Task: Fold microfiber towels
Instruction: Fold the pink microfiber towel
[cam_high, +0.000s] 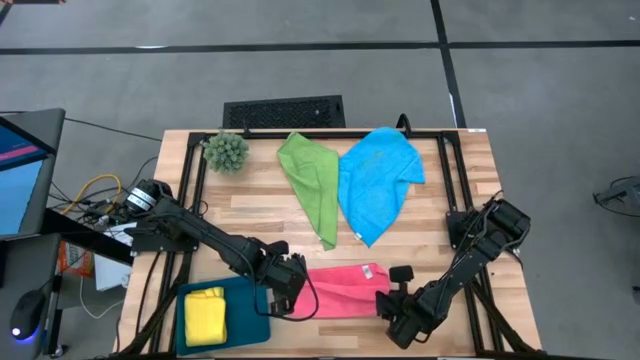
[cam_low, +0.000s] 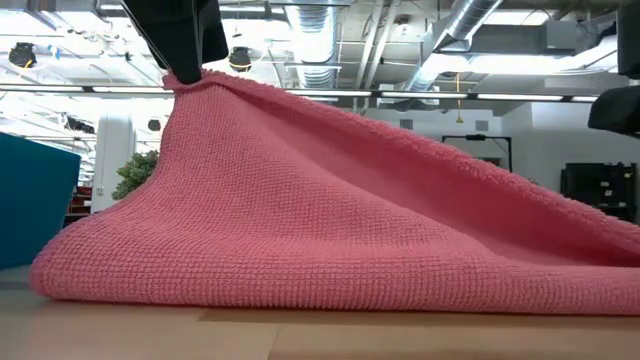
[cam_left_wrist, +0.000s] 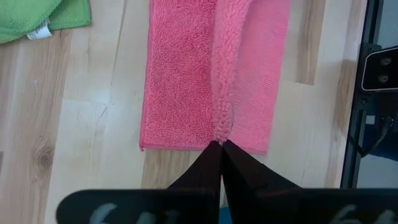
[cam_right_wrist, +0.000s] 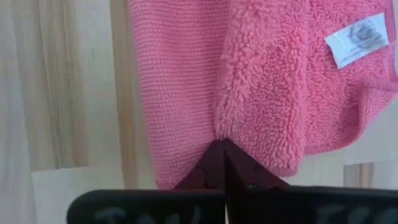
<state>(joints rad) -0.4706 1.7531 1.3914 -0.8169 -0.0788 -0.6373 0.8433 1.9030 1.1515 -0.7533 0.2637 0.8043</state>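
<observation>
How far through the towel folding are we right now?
One looks done: the yellow towel sits folded in the teal tray. In hand: the left gripper and right gripper, jaws shut, pinch opposite ends of the pink towel, mid-fold. Left: the green towel and blue towel lie unfolded.

four microfiber towels: one pink towel (cam_high: 340, 287), one green towel (cam_high: 312, 180), one blue towel (cam_high: 375, 180), one yellow towel (cam_high: 206, 314), one tray (cam_high: 250, 322), one ball plant (cam_high: 227, 152)

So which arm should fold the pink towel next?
Probably both together. The left claw and right claw each pinch an end of the pink towel; neither looks better placed.
</observation>
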